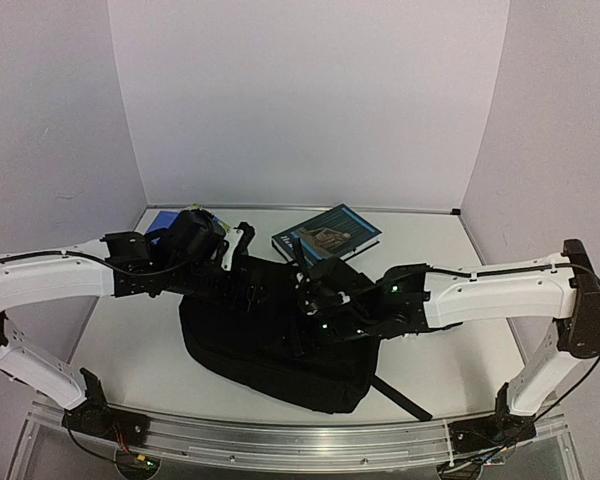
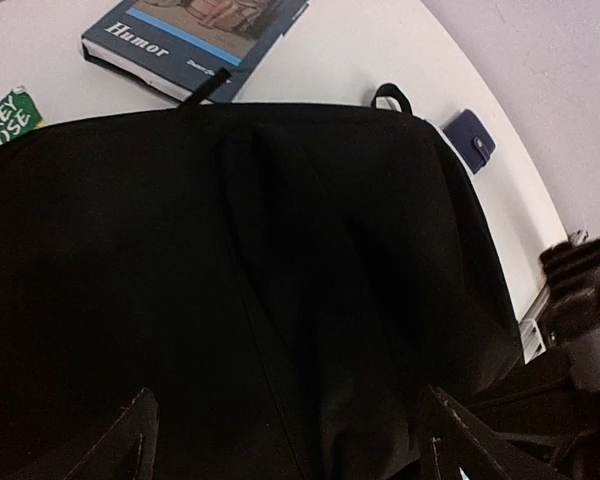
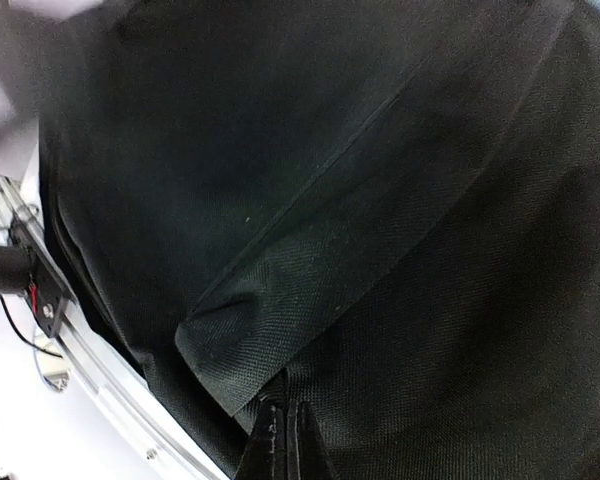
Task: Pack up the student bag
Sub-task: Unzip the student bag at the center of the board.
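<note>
The student bag [image 1: 265, 340], a large black fabric backpack, lies in the middle of the table. My left gripper [image 1: 240, 252] hovers over its far left edge. In the left wrist view this gripper [image 2: 290, 440] is open, its fingers [image 2: 130, 430] wide apart above the bag's black cloth [image 2: 230, 260] with nothing between them. My right gripper [image 1: 312, 296] sits on the bag's upper middle. Seen from the right wrist, this gripper [image 3: 285, 425] is shut, pinching the bag [image 3: 400, 200] at the corner of a folded flap [image 3: 270, 310].
A blue book titled Humor [image 1: 325, 232] lies just beyond the bag. A green book [image 2: 5, 120] and a small dark-blue pouch [image 2: 470, 140] also lie near the bag. A blue flat item [image 1: 160, 220] lies at the back left. The metal rail [image 1: 280, 440] runs along the near edge.
</note>
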Motion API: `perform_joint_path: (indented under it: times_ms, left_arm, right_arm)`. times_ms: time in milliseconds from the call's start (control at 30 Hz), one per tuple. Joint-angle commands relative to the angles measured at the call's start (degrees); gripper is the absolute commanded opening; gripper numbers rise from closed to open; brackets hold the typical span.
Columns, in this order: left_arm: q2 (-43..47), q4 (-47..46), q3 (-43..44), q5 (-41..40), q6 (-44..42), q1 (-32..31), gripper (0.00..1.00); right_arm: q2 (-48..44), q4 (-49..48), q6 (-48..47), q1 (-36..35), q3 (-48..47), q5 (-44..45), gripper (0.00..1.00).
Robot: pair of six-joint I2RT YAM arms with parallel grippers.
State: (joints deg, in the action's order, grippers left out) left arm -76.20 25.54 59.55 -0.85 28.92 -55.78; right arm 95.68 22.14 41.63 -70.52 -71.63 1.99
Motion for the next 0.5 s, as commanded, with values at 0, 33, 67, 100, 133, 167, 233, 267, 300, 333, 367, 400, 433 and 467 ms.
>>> perform_joint_path:
  times_ms: [0, 33, 67, 100, 133, 167, 233, 267, 300, 333, 367, 400, 433, 467]
  left_arm:
    - [-1.79, -1.25, 1.06, -2.11, -1.76, -4.55, 0.89]
    - [-2.07, -1.47, 0.56, -2.23, -1.74, -5.57, 0.88]
    - [-2.24, -1.89, 0.08, -2.18, -1.52, -6.11, 0.87]
    - [-2.24, -2.51, -0.53, -1.90, -1.33, -6.52, 0.86]
    - [-2.17, -3.32, -1.13, -1.67, -1.11, -6.88, 0.83]
    - [-2.09, -4.05, -1.69, -1.11, -0.95, -7.14, 0.81]
    - [-2.07, -6.18, -2.45, 1.09, -0.56, -7.39, 0.77]
    - [-2.16, -6.96, -2.77, 2.49, -0.41, -7.58, 0.74]
    - [-2.50, -7.15, -2.85, 3.31, -0.28, -7.76, 0.71]
    - [-2.98, -6.99, -2.78, 3.52, -0.14, -7.99, 0.69]
    - [-3.39, -6.54, -2.59, 3.28, 0.01, -8.21, 0.68]
    - [-3.79, -6.24, -2.49, 2.97, 0.16, -8.41, 0.67]
    - [-4.21, -6.02, -2.45, 2.83, 0.24, -8.53, 0.65]
    - [-4.75, -5.86, -2.37, 2.87, 0.26, -8.61, 0.63]
  right_arm:
    - [-3.60, -2.55, 1.59, 0.46, 1.41, 4.36, 0.00]
    - [-3.64, -2.77, 1.72, 0.47, 1.64, 4.39, 0.00]
    - [-3.66, -3.08, 1.93, 0.47, 1.83, 4.40, 0.00]
    - [-3.66, -3.34, 2.16, 0.47, 2.04, 4.42, 0.00]
    - [-3.75, -3.55, 2.31, 0.47, 2.30, 4.42, 0.00]
    - [-3.82, -3.82, 2.44, 0.44, 2.53, 4.46, 0.00]
    - [-3.96, -4.07, 2.66, 0.52, 2.88, 4.56, 0.00]
    - [-4.04, -4.12, 2.76, 0.56, 3.02, 4.63, 0.00]
    - [-4.13, -4.16, 2.82, 0.56, 3.15, 4.71, 0.00]
    - [-4.24, -4.20, 2.89, 0.60, 3.32, 4.76, 0.00]
    - [-4.38, -4.28, 2.91, 0.64, 3.45, 4.77, 0.00]
    - [-4.48, -4.33, 2.98, 0.70, 3.58, 4.78, 0.00]
    - [-4.57, -4.40, 3.03, 0.78, 3.69, 4.79, 0.00]
    - [-4.67, -4.46, 3.05, 0.82, 3.79, 4.77, 0.00]
